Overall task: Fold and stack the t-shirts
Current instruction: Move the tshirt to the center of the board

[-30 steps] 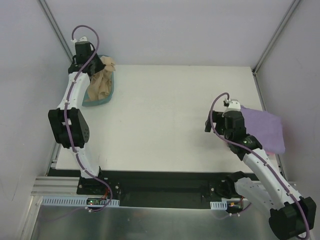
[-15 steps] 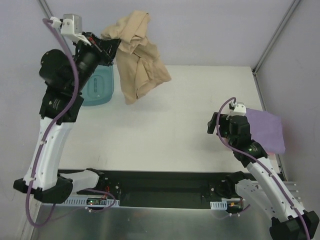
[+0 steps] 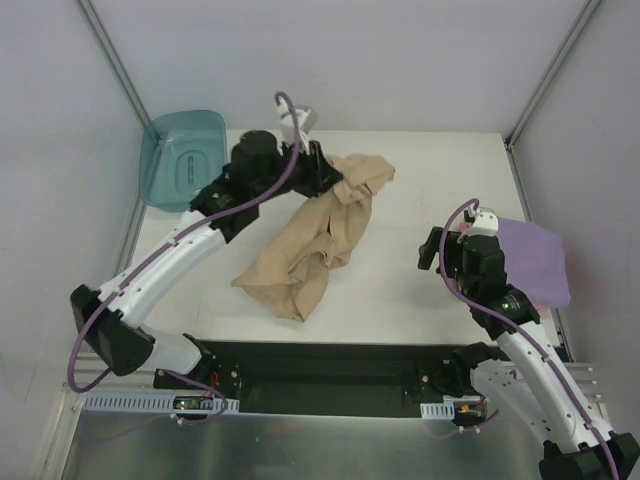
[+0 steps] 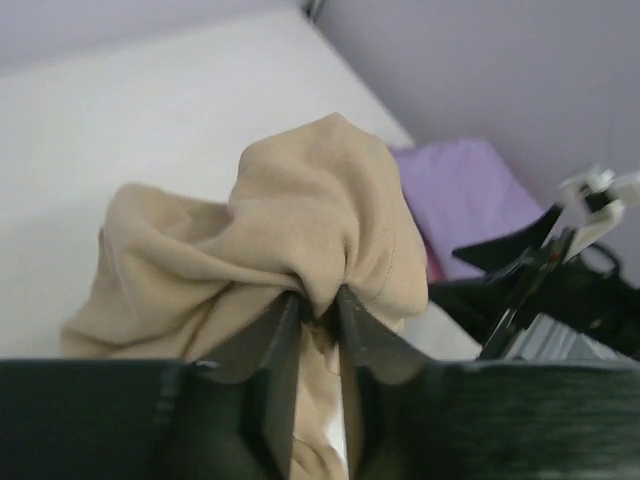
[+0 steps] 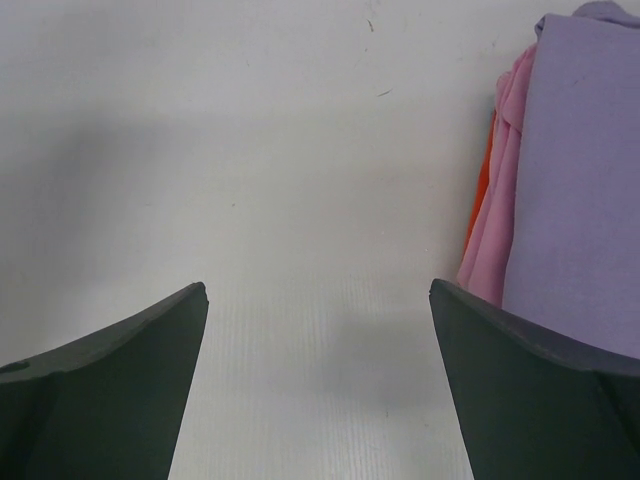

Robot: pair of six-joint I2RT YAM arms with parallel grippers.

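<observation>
The tan t-shirt (image 3: 318, 238) hangs crumpled in the air over the middle of the table. Its upper end is pinched in my left gripper (image 3: 328, 180). The left wrist view shows the jaws (image 4: 318, 300) shut on a bunched fold of the tan cloth (image 4: 300, 210). The lavender t-shirt (image 3: 535, 262) lies folded at the right edge, on top of a folded pink one (image 5: 495, 230). My right gripper (image 3: 445, 250) is open and empty, just left of that stack, over bare table (image 5: 318, 290).
A teal translucent tub (image 3: 180, 160) stands at the back left corner, with nothing seen in it. An orange sliver (image 5: 481, 190) shows under the pink shirt. Frame posts rise at the back corners. The black rail runs along the near edge.
My left arm lifted the tan shirt out of the tub, swung it high and to the right, and still holds it up over the middle of the table. The right arm has hardly moved.
</observation>
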